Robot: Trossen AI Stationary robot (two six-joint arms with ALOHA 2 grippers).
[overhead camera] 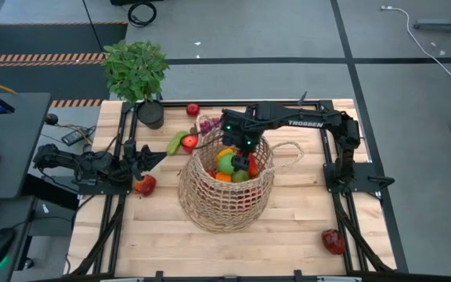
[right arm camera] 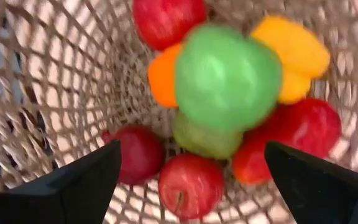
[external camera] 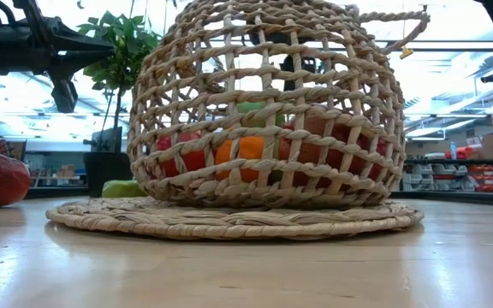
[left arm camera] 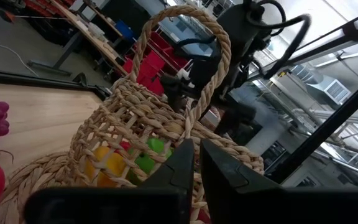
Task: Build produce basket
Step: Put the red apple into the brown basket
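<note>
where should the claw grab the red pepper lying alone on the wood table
Judging by the high view, take the glossy red pepper across its rounded body, coming straight down from above. It lies alone on the bare wooden table, away from the tan wicker basket, so nothing crowds it. The right claw, open over the basket, is nearer.

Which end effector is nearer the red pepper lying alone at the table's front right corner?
Right. The right end effector hangs open over the basket mouth mid-table; the left end effector sits beyond the basket's far side from the red pepper.
</note>
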